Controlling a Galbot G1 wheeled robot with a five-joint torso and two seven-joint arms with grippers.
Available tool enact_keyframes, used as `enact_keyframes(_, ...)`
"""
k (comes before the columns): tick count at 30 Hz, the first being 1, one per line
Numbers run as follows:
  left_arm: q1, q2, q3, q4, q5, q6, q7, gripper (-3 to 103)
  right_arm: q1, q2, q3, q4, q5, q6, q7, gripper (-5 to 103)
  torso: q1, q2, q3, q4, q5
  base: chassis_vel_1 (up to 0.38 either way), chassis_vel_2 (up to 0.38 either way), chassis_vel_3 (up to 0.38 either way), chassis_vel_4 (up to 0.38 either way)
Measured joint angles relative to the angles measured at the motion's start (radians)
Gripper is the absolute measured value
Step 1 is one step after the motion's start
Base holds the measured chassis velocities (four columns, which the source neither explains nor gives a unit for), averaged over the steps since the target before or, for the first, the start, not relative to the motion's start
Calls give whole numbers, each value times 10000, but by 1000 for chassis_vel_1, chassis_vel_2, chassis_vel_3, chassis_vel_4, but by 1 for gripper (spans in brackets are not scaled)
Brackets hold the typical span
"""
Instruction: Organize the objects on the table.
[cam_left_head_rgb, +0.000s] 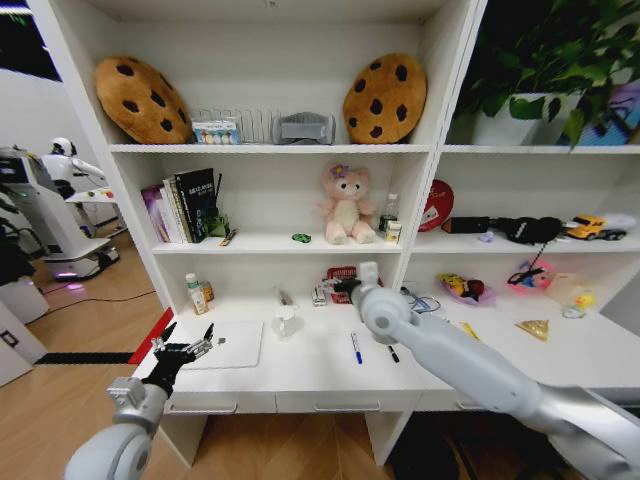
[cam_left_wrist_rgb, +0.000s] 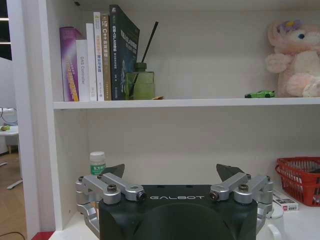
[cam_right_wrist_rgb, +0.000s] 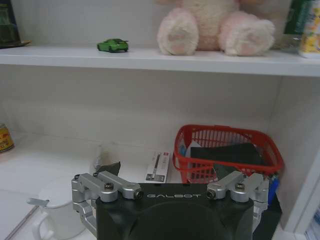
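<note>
The silver laptop (cam_left_head_rgb: 236, 344) lies closed at the left end of the white table (cam_left_head_rgb: 310, 372). My left gripper (cam_left_head_rgb: 186, 346) (cam_left_wrist_rgb: 171, 172) hovers open just left of it, facing a small white-capped bottle (cam_left_head_rgb: 197, 294) (cam_left_wrist_rgb: 97, 162). My right gripper (cam_left_head_rgb: 346, 287) (cam_right_wrist_rgb: 167, 169) is open with nothing between its fingers, close in front of a red basket (cam_left_head_rgb: 341, 276) (cam_right_wrist_rgb: 227, 150). A blue pen (cam_left_head_rgb: 356, 347) and a black pen (cam_left_head_rgb: 393, 353) lie on the desk under the right arm. A green toy car (cam_left_head_rgb: 301, 238) (cam_left_wrist_rgb: 260, 94) (cam_right_wrist_rgb: 113, 45) sits on the shelf above.
A white mug (cam_left_head_rgb: 286, 320) (cam_right_wrist_rgb: 55, 212) and a white box (cam_right_wrist_rgb: 159, 166) stand near the basket. A pink teddy bear (cam_left_head_rgb: 346, 205), books (cam_left_head_rgb: 185, 205) and a green jar (cam_left_wrist_rgb: 140, 82) fill the shelf. More clutter lies at the desk's right end (cam_left_head_rgb: 465, 290).
</note>
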Motion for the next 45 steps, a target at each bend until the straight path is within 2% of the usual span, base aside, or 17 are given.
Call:
enact_keyframes(7, 0, 0, 0, -1, 0, 0, 3, 100, -1988, 122, 1446, 206, -329, 132, 116, 100, -1, 1, 0, 7, -3, 0, 0, 0, 0)
enact_keyframes(9, 0, 0, 0, 0, 0, 0, 3, 100, -2426, 271, 1779, 16, -418, 288, 20, 100, -1, 1, -1, 7, -7, 0, 0, 0, 0)
enact_keyframes(10, 0, 0, 0, -1, 0, 0, 4, 100, -2742, 484, 2061, -347, -443, 587, -290, 100, 0, 0, 0, 7, -4, 0, 0, 0, 0)
enact_keyframes(11, -1, 0, 0, -1, 0, 0, 3, 100, -2771, 669, 2275, -811, -309, 712, -808, 100, 0, 0, 0, 8, -6, 0, 0, 0, 0)
enact_keyframes(12, 0, 0, 0, 0, 0, 0, 3, 100, -2702, 774, 2354, -1068, -144, 713, -993, 100, 1, 0, 0, 7, -5, 0, 0, 0, 0)
enact_keyframes(15, 0, 0, 0, 0, 0, 0, 3, 100, -2435, 1035, 2362, -1603, 439, 616, -1017, 100, 2, 0, 0, 9, -6, 0, 0, 0, 0)
enact_keyframes(19, 0, 0, 0, -1, 0, 0, 3, 100, -2319, 1197, 2252, -1863, 737, 533, -796, 100, 2, 0, 1, 9, -6, 0, 0, 0, 0)
enact_keyframes(22, 0, 0, 0, 0, 0, 0, 4, 100, -2205, 1522, 2123, -1945, 1684, 229, 417, 100, 2, 0, 1, 9, -6, 0, 0, 0, 0)
enact_keyframes(23, 0, 0, 0, 0, 0, 0, 4, 100, -2205, 1522, 2123, -1945, 1684, 229, 417, 100, 2, 0, 1, 9, -6, 0, 0, 0, 0)
enact_keyframes(25, 0, 0, 0, -1, 0, -1, 3, 100, -2158, 1625, 2124, -1924, 2427, -139, 1250, 100, 2, 0, 1, 8, -6, 0, 0, 0, 0)
enact_keyframes(28, -1, 0, 0, -1, 0, 0, 3, 100, -2067, 1626, 2179, -2155, 2703, -569, 1545, 100, 2, 0, 1, 8, -7, 0, 0, 0, 0)
enact_keyframes(31, 0, 0, 0, -1, 0, 0, 3, 100, -1972, 1482, 2347, -2393, 3308, -1192, 1516, 100, 3, 0, 1, 7, -5, 0, 0, 0, 0)
enact_keyframes(32, 0, 0, 0, -1, 0, 0, 3, 100, -1972, 1482, 2347, -2393, 3308, -1192, 1516, 100, 3, 0, 1, 7, -5, 0, 0, 0, 0)
enact_keyframes(33, 0, 0, 0, -1, 0, 0, 3, 100, -1949, 1351, 2438, -2474, 3641, -1529, 1239, 100, 3, 0, 1, 7, -6, 0, 0, 0, 0)
enact_keyframes(35, 0, 0, 0, 0, 0, 0, 3, 100, -1877, 1146, 2539, -2640, 3709, -2020, 484, 100, 2, -1, 1, 6, -5, 0, 0, 0, 0)
enact_keyframes(38, 0, 0, 0, -1, 0, 0, 3, 100, -1581, 1019, 2523, -2888, 3730, -2105, 143, 100, 2, 0, 1, 5, -5, 0, 0, 0, 0)
enact_keyframes(45, 0, 0, 0, -1, 0, 0, 3, 100, -726, 913, 1815, -3654, 4172, -2164, 130, 100, 2, -1, 1, 7, -6, 0, 0, 0, 0)
